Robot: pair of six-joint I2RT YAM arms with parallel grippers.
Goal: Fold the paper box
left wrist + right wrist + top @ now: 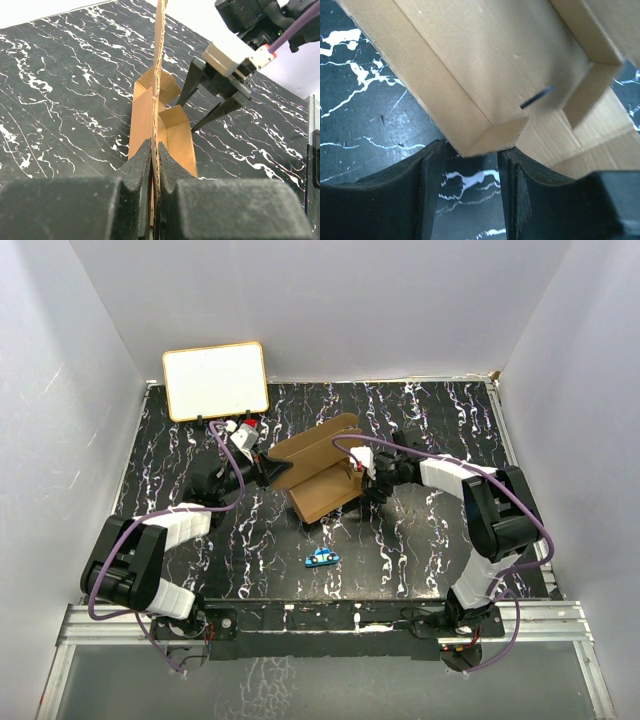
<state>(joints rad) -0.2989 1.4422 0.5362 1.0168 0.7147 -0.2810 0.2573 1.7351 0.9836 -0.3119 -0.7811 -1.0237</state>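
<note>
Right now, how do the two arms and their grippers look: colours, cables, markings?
The left arm and the right arm have white links between black joints, and a purple cable loops along each. The right gripper has a white block body with a small red mark and slim, tapered black fingers. The left gripper has thick black fingers with a grainy surface.

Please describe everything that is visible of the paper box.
The box is plain brown corrugated cardboard, half folded: a base with low side walls lies on the table, and one large panel stands upright. The left end effector is shut on that panel's edge. The right end effector stands open astride a wall's corner.
</note>
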